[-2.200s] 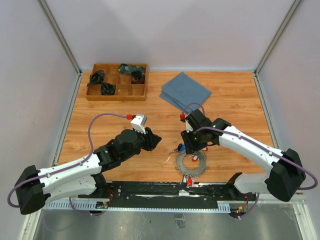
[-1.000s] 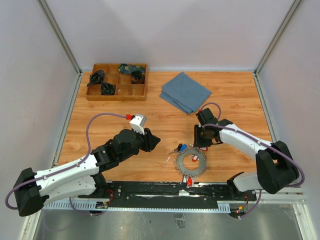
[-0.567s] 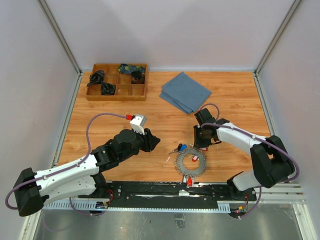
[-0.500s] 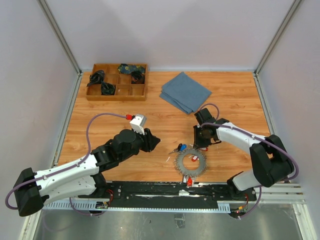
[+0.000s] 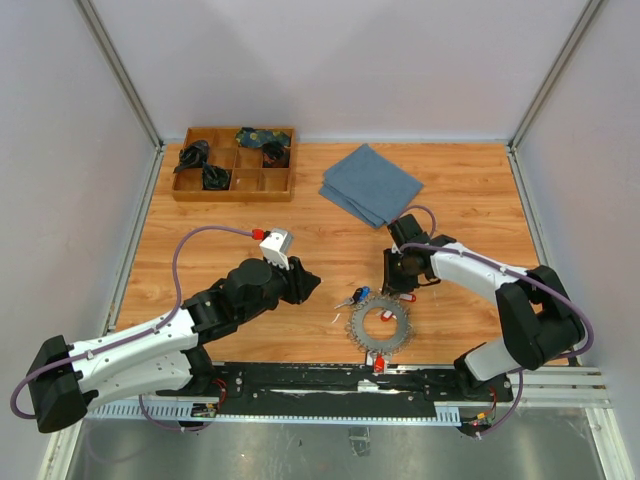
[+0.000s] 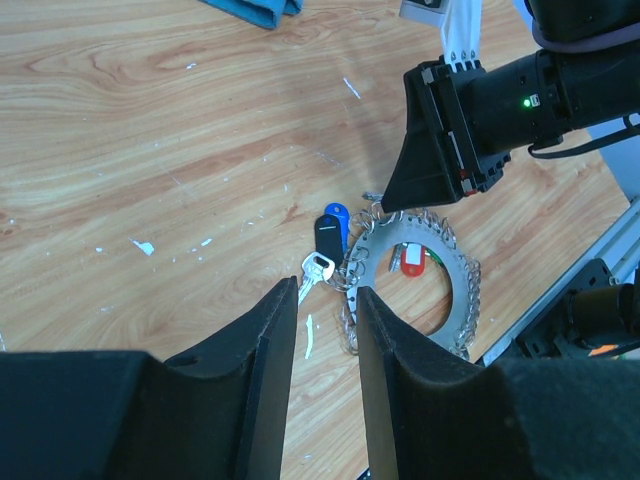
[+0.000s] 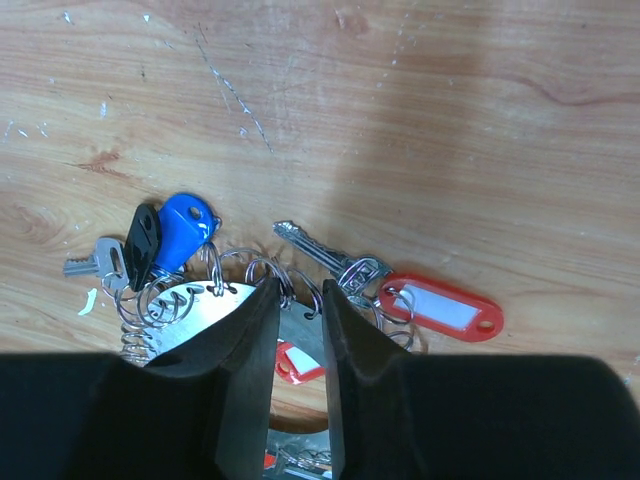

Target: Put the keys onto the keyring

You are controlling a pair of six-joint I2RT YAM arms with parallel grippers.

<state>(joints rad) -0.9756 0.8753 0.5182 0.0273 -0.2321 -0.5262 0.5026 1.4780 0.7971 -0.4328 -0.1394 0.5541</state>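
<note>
The keyring [image 5: 381, 324] is a flat silver ring with many small split rings, lying near the table's front edge; it also shows in the left wrist view [image 6: 378, 248] and the right wrist view [image 7: 195, 305]. Blue- and black-tagged keys [image 5: 357, 296] lie at its far-left rim. A red-tagged key [image 7: 335, 256] with its tag [image 7: 440, 306] lies at the far-right rim. My right gripper [image 5: 393, 284] [image 7: 297, 290] points down over the ring's far rim, jaws a narrow gap apart, straddling small split rings. My left gripper [image 5: 312, 284] [image 6: 325, 295] hovers left of the ring, open and empty.
A wooden compartment tray [image 5: 262, 184] with dark items stands at the far left. A folded blue cloth [image 5: 370, 182] lies at the far middle. A black rail [image 5: 320, 380] runs along the near edge. Another red tag [image 7: 290, 362] lies inside the ring.
My right gripper swung right, off the blue-tagged keys, then drifted back left over the ring's far rim. A red-tagged key now shows beside the ring. The left arm has barely moved.
</note>
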